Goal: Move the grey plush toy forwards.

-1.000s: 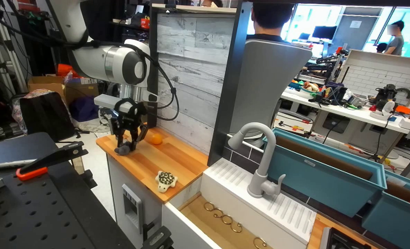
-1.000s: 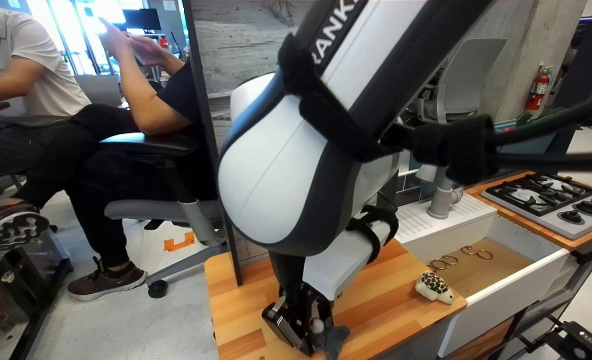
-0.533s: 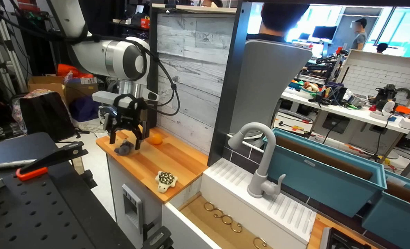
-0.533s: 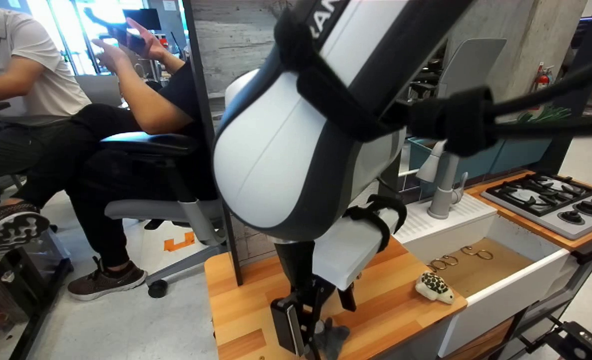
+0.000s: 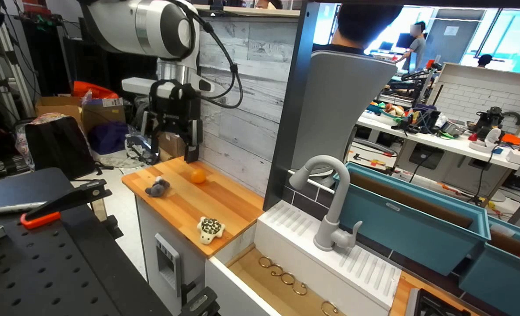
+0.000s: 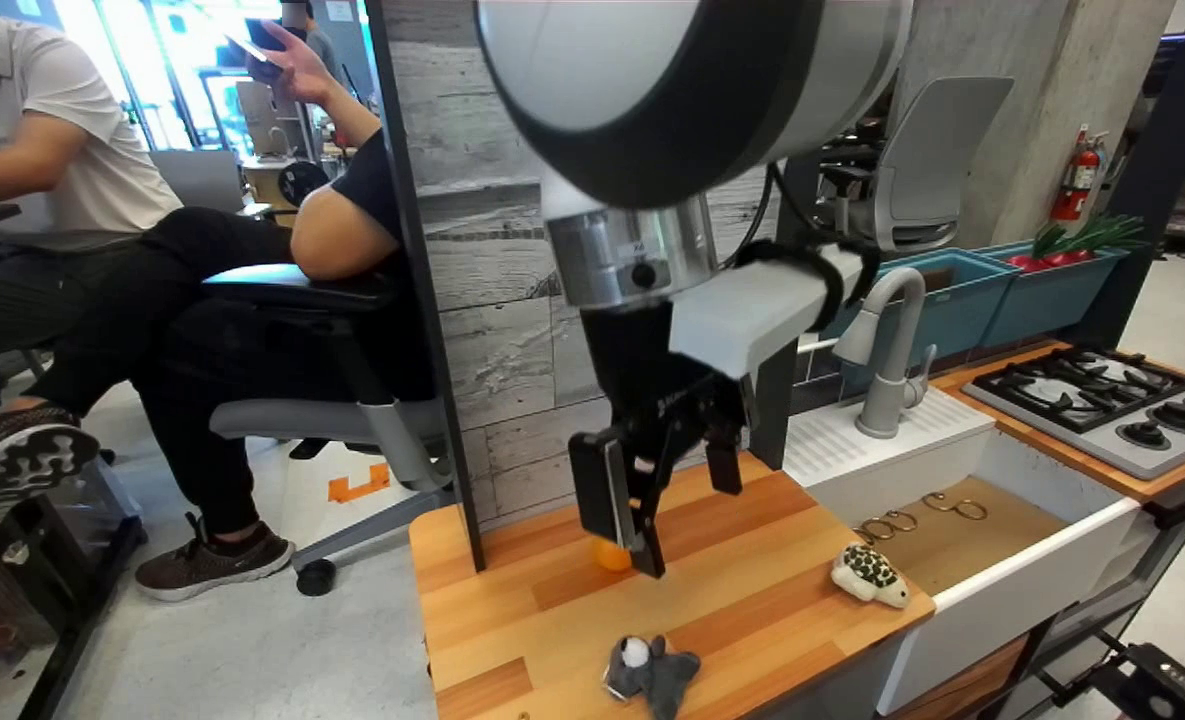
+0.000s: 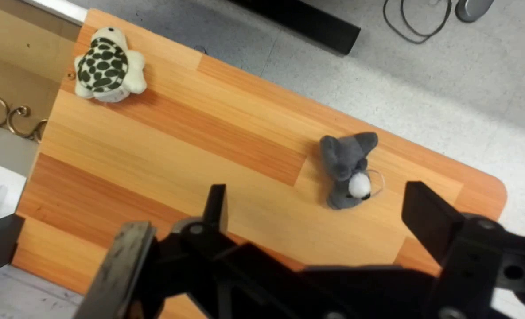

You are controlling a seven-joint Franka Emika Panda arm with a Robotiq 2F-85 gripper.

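Note:
The grey plush toy (image 5: 158,187) lies on the wooden counter (image 5: 224,206), close to its edge away from the panel wall. It has a white muzzle and shows whole in an exterior view (image 6: 667,675) and in the wrist view, where the toy (image 7: 343,155) appears just beyond the fingertips. My gripper (image 5: 173,157) hangs well above the counter, higher than the toy and shifted toward the wall. Its jaws stand wide apart with nothing between them, which the wrist view confirms for the gripper (image 7: 316,185). Nothing touches the toy except the counter.
An orange rounded item (image 5: 198,176) sits near the panel wall (image 5: 246,87), partly behind a finger in an exterior view. A speckled turtle toy (image 7: 105,66) rests at the counter's sink end. Beyond it are the white sink (image 6: 1032,560) and the faucet (image 5: 338,193).
My gripper has opened and let go of the grey plush toy. It has risen away from the counter and shifted toward the wall. The toy stays where it was.

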